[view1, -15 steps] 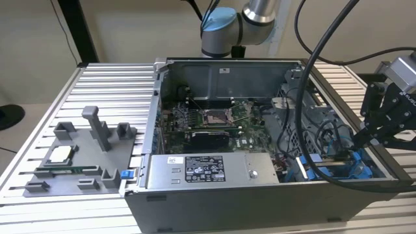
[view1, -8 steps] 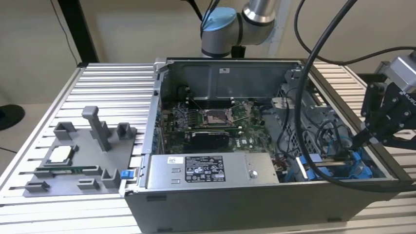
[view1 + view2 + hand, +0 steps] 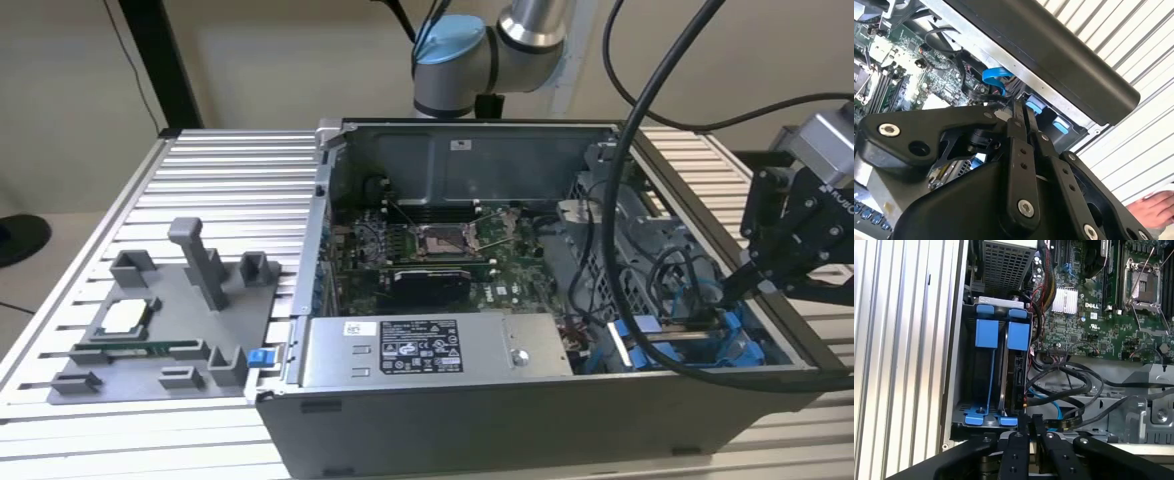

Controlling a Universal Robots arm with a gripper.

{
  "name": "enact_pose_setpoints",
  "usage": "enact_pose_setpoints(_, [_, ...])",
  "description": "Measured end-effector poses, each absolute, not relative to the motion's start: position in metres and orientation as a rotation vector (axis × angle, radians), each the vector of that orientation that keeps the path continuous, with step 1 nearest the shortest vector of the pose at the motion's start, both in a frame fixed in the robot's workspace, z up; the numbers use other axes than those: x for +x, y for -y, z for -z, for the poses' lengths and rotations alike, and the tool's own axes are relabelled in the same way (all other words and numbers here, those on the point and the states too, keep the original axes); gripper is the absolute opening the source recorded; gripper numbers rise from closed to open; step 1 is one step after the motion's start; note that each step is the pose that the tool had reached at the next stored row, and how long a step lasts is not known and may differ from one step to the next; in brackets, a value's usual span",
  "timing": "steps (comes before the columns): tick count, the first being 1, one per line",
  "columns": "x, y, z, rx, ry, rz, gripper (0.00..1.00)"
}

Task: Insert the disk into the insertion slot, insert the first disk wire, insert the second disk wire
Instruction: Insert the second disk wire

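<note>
The disk (image 3: 1015, 375) stands on edge in the insertion slot (image 3: 970, 390), its blue frame tabs (image 3: 1019, 335) level with the bay's blue rail (image 3: 990, 332). My gripper (image 3: 1029, 422) hangs right at the disk's near end, black fingers (image 3: 1020, 426) pressed close together, and I see nothing between them. A blue flat wire (image 3: 1051, 407) and black wires (image 3: 1074, 377) curl just beside the tips. In the exterior view the gripper (image 3: 734, 290) reaches down to the slot (image 3: 667, 345) at the case's right corner. In the second wrist view the gripper (image 3: 1021, 112) points at a blue wire (image 3: 996, 76).
The open computer case lies on a ribbed metal table (image 3: 227, 180). A grey labelled power-supply box (image 3: 400, 350) and the motherboard (image 3: 441, 255) fill it. A grey fixture (image 3: 174, 330) with parts sits on the exterior view's left. A person's hand (image 3: 1154, 205) rests outside the case wall (image 3: 1054, 45).
</note>
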State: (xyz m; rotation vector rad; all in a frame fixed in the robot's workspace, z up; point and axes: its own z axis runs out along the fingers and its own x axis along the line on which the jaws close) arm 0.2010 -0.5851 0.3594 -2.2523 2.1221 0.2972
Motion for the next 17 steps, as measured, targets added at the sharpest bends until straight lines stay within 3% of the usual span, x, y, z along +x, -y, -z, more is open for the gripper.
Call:
enact_pose_setpoints(1, [0.2009, 0.5851, -0.3594, -2.252, -2.122, -0.297, 0.00])
enact_pose_setpoints(2, [0.2009, 0.5851, -0.3594, -2.252, -2.122, -0.297, 1.00])
enact_pose_setpoints(13, [0.2009, 0.5851, -0.3584, -2.224, -2.111, -0.329, 1.00])
enact_pose_setpoints(14, [0.2009, 0.5851, -0.3584, -2.222, -2.111, -0.331, 0.00])
enact_pose_setpoints(17, [0.2009, 0.5851, -0.3582, -2.216, -2.110, -0.336, 0.00])
